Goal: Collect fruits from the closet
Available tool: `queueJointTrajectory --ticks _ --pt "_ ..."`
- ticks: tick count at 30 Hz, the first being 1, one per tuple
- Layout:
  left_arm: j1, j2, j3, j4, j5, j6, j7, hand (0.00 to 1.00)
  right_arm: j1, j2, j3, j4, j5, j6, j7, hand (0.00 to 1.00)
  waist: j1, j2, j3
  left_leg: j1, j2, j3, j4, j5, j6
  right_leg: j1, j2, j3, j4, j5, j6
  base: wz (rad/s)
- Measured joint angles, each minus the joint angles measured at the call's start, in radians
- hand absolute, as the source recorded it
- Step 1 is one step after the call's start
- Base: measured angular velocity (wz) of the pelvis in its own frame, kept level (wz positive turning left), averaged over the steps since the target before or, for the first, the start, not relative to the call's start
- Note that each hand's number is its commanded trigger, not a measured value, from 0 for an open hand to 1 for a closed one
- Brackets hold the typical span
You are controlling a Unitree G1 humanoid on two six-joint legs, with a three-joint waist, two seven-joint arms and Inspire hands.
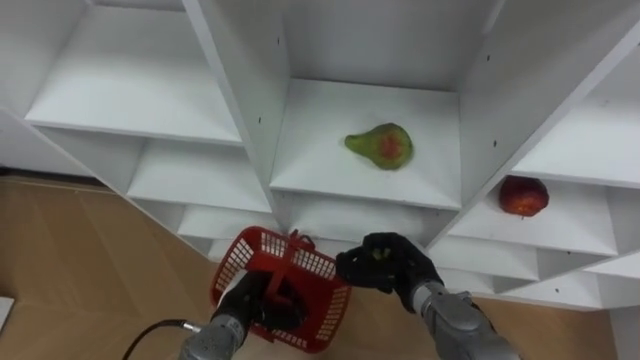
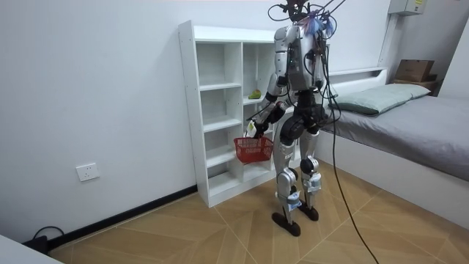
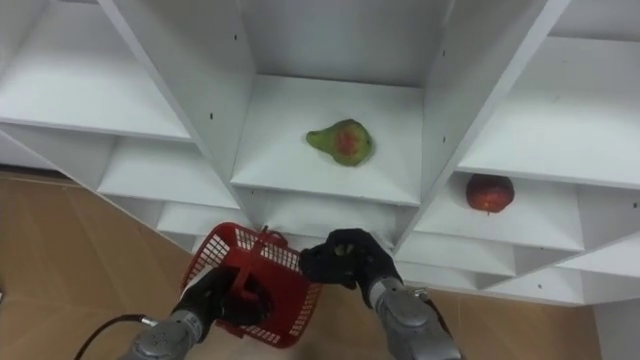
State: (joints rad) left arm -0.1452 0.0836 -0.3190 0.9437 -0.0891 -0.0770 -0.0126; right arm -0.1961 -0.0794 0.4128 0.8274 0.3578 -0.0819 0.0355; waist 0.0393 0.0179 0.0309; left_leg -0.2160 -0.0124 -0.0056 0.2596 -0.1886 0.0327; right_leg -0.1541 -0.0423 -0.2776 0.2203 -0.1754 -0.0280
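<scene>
The left hand had its fingers wrapped tight round the handle of the red basket. It held the basket up by the white closet so fruit could drop in. Just right of the basket, the right hand was curled round a small greenish thing, maybe a fruit. Above the basket a green pear lay on a shelf. Further right sat a red apple.
</scene>
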Motion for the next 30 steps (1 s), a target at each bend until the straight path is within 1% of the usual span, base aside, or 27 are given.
queueJointTrajectory --ticks 5,8,11,12,15,18,22,26,30 --pt "-0.002 -0.005 -0.002 0.001 -0.026 0.001 -0.001 1.0 -0.016 0.008 0.002 0.073 0.076 0.0 -0.001 1.0 0.0 0.001 0.0 0.0 -0.001 0.0 -0.001 0.0 0.0 0.001 0.002 0.001 0.0 0.0 0.0 0.0" --pt "-0.002 -0.006 -0.025 0.003 -0.04 0.001 -0.002 1.0 -0.027 0.009 0.012 0.121 0.092 0.001 -0.003 1.0 0.002 0.003 0.0007 0.001 -0.001 0.0 0.0 0.001 0.0 0.001 0.005 0.002 0.0 0.0 0.0 0.0" --pt "-0.002 -0.01 -0.059 0.003 -0.077 0.004 -0.02 1.0 -0.029 0.006 0.038 0.134 0.11 0.001 -0.002 1.0 0.002 0.014 0.0001 0.0 -0.001 0.0 0.0 0.001 0.0 0.0 0.004 0.001 0.0 0.0 0.0 0.0" --pt "-0.002 -0.015 -0.064 0.003 -0.082 0.004 -0.027 1.0 -0.029 0.007 0.039 0.137 0.11 0.001 -0.001 1.0 0.003 0.02 0.0006 0.0 -0.001 0.0 0.0 0.001 0.0 0.0 0.003 0.0 0.0 0.0 0.0 0.0" --pt "-0.003 -0.019 -0.086 0.003 -0.097 0.004 -0.042 1.0 -0.03 0.008 0.046 0.137 0.109 0.001 -0.001 1.0 0.01 0.028 0.0002 0.001 -0.001 0.001 -0.001 0.003 -0.001 0.0 0.0 0.0 0.0 0.0 0.0 0.0" --pt "-0.003 -0.027 -0.103 0.003 -0.097 0.004 -0.044 1.0 -0.032 0.008 0.047 0.137 0.108 0.001 0.001 1.0 0.023 0.028 0.0003 0.0 0.0 0.001 -0.002 0.004 -0.002 -0.001 0.0 -0.001 0.0 0.0 0.0 0.0" --pt "-0.003 -0.033 -0.119 0.003 -0.097 0.004 -0.045 1.0 -0.041 0.01 0.051 0.137 0.108 0.001 0.012 1.0 0.025 0.028 0.0003 -0.001 -0.001 0.001 -0.002 0.005 -0.001 -0.001 0.0 -0.001 0.001 0.0 0.0 0.0" --pt "-0.003 -0.033 -0.13 0.003 -0.097 0.004 -0.045 1.0 -0.042 0.01 0.073 0.138 0.104 0.001 0.017 1.0 0.024 0.028 0.0004 -0.001 -0.002 0.002 -0.002 0.005 -0.001 -0.002 -0.001 0.0 0.002 0.0 0.0 0.0" --pt "-0.003 -0.033 -0.152 0.003 -0.097 0.004 -0.047 1.0 -0.043 0.011 0.076 0.138 0.104 0.001 0.032 1.0 0.024 0.028 0.0005 -0.001 -0.001 0.004 -0.002 0.005 -0.001 -0.004 -0.001 0.0 0.002 0.0 0.0 0.0"
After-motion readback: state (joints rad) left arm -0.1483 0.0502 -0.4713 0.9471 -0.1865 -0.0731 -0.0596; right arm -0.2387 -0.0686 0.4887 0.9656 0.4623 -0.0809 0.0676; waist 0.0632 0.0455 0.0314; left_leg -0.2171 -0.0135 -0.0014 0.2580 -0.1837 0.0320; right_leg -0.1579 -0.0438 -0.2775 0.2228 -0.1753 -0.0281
